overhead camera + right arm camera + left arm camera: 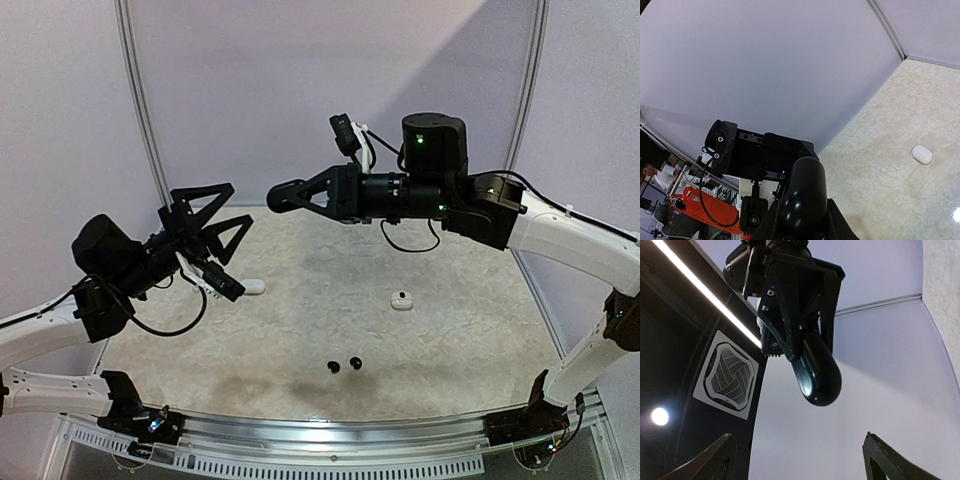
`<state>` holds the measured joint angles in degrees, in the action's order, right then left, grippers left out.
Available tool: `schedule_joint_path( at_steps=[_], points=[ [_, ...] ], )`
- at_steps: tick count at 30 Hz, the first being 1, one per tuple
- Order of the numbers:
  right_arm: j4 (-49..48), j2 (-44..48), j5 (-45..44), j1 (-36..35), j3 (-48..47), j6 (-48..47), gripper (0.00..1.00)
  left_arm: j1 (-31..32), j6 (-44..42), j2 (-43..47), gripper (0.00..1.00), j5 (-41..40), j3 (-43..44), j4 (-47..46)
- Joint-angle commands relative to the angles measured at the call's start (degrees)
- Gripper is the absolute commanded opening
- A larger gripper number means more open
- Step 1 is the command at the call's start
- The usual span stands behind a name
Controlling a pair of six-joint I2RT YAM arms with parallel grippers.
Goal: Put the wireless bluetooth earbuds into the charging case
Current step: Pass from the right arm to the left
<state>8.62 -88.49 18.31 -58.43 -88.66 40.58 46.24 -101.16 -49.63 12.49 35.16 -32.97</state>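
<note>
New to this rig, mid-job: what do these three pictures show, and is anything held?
Two robot arms are bolted at the table's near edge. The wide picture looks down from above and behind them; the other two come from a camera on each wrist. The right arm has its jaws shut on a glossy black oval case, up in the air. The left arm faces it, jaws open and empty. On the mottled beige table lie two small white cases and two round glossy black earbuds.
</note>
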Motion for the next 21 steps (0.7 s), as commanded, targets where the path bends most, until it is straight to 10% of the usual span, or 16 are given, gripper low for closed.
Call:
schedule_joint_path(
  at_steps=[1, 9, 15, 21],
  points=[
    [-0.64, -1.44, 1.26, 0.15, -1.27, 1.27, 0.00, 1.71, -1.28, -0.55, 0.90, -2.25, 2.47, 3.83],
    [-2.04, -0.98, 1.60, -0.12, -0.48, -2.22, 0.00, 3.55, 9.20, 0.21, 0.91, -5.97, 5.98, 14.60],
    [-10.09, 3.61, 1.66, -1.76, 4.35, -14.37, 0.00, 2.46, 56.83, -0.61, 0.95, -0.28, 21.64, 48.28],
    [-14.52, 4.87, 9.35, -3.08, 6.13, -26.81, 0.00, -0.92, 94.38, -1.16, 0.87, 25.47, 20.88, 44.86]
  ],
)
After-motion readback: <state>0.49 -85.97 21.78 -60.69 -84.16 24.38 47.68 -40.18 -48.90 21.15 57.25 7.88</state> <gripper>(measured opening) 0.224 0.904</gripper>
